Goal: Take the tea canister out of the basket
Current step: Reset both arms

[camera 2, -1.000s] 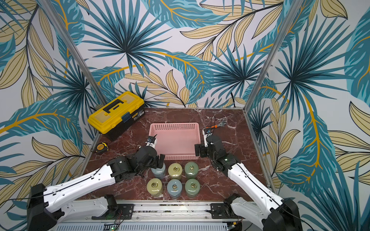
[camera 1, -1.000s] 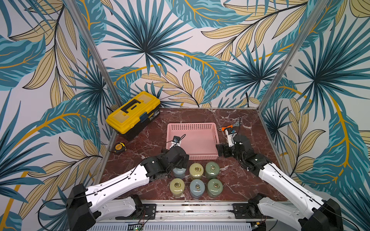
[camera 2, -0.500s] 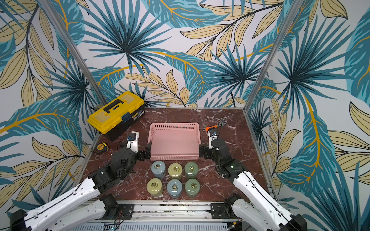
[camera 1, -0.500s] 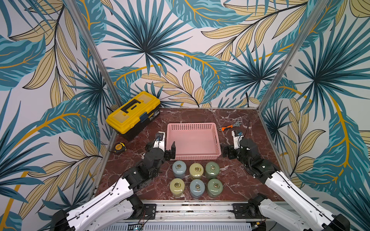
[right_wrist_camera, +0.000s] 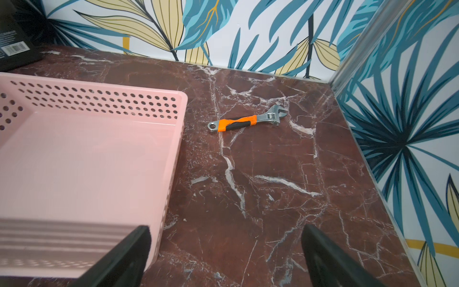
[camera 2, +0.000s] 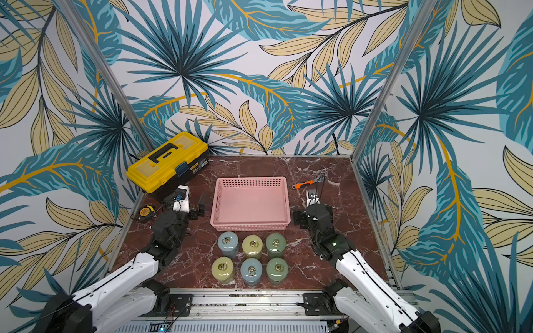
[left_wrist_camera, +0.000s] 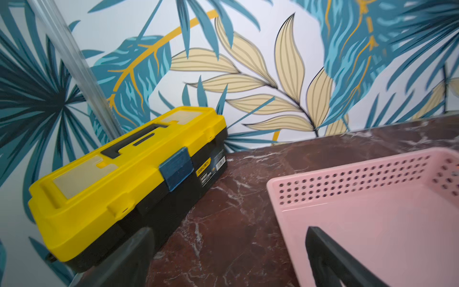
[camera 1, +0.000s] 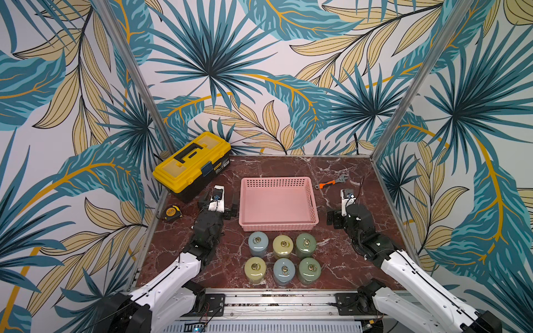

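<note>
Dark red marble table (camera 1: 288, 167) with a yellow-and-black toolbox (camera 1: 191, 164) in the far left corner. The pink basket (camera 1: 275, 182) sits mid-table, showing just its smooth pink floor. The left gripper (left_wrist_camera: 229, 232) is parked between the toolbox and the basket's left wall, jaws wide apart with only table between them. Same deal for the right gripper (right_wrist_camera: 227, 231), just beside the basket's right wall, jaws spread and holding nothing. All six tea canisters (camera 1: 283, 245) stand upright on the table in two rows of three, just in front of the basket's near wall. An orange-handled wrench (camera 1: 331, 182) lies off the basket's far right corner, and a tape measure (camera 1: 172, 212) sits at the left edge near the toolbox.
</note>
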